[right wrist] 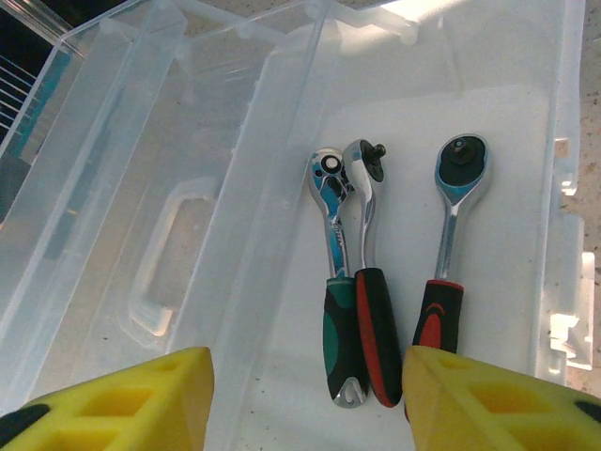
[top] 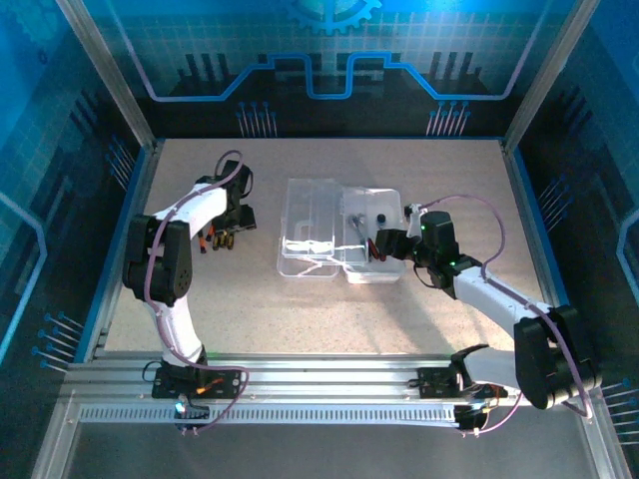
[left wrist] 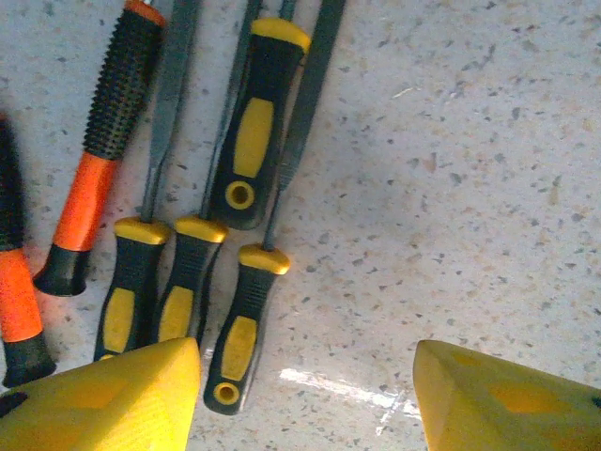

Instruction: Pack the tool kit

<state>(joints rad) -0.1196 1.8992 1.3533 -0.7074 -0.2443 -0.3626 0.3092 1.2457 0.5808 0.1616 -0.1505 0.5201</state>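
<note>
Left claw [left wrist: 305, 399] gapes empty (nothing gripped) over the table [left wrist: 451, 188], with yellow-handled files [left wrist: 239, 334] just ahead-left of it and orange-handled tools [left wrist: 89, 178] further left. Right claw [right wrist: 305, 399], likewise released, hovers over the open clear case [right wrist: 413, 113]; three ratchets [right wrist: 451, 235] lie inside, just ahead.

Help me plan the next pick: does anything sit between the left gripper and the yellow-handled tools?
Nothing visible does. The left gripper hangs open above the yellow-handled tools, which lie side by side on the table; nothing crosses the gap.
</note>
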